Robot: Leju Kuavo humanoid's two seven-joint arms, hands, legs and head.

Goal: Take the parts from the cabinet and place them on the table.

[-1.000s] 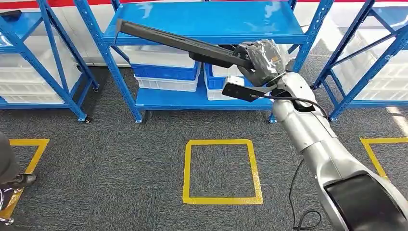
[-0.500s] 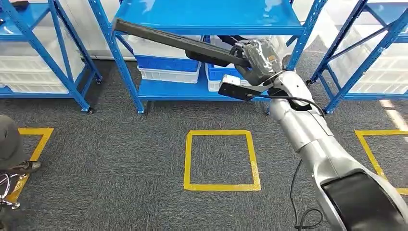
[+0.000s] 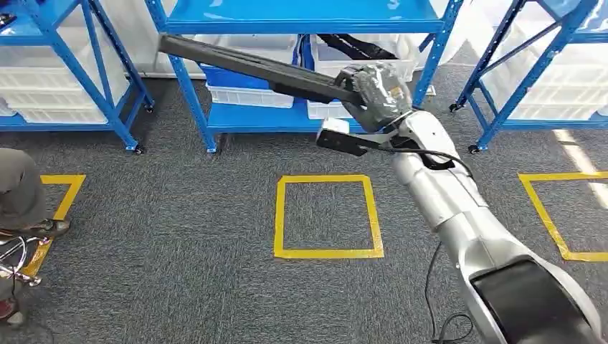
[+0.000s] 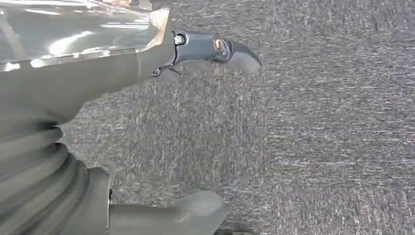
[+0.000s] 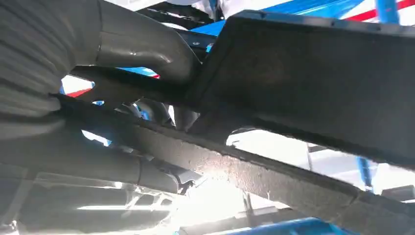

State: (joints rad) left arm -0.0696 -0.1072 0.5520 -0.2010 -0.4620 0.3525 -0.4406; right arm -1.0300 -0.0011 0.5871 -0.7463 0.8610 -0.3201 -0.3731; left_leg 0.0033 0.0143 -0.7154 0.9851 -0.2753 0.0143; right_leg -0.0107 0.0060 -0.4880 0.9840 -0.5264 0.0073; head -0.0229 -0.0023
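Note:
My right hand, wrapped in clear plastic, grips one end of a long dark grey part. The part sticks out to the left, level with the front of the blue cabinet. In the right wrist view the same part runs across the picture, with the thumb over it and the fingers under it. Another dark part lies in a white bin on the cabinet's lower shelf behind my hand. My left hand hangs over the carpet, its fingers and thumb apart with nothing between them.
White and blue bins fill the cabinet's lower shelf. More blue racks stand at the left and right. Yellow tape squares mark the grey carpet. A person's leg and shoe and a stool base are at the left edge.
The whole picture has slid upward and the cabinet sits farther off, so the camera has moved back. My right hand still holds the long part, which is now out in front of the shelf.

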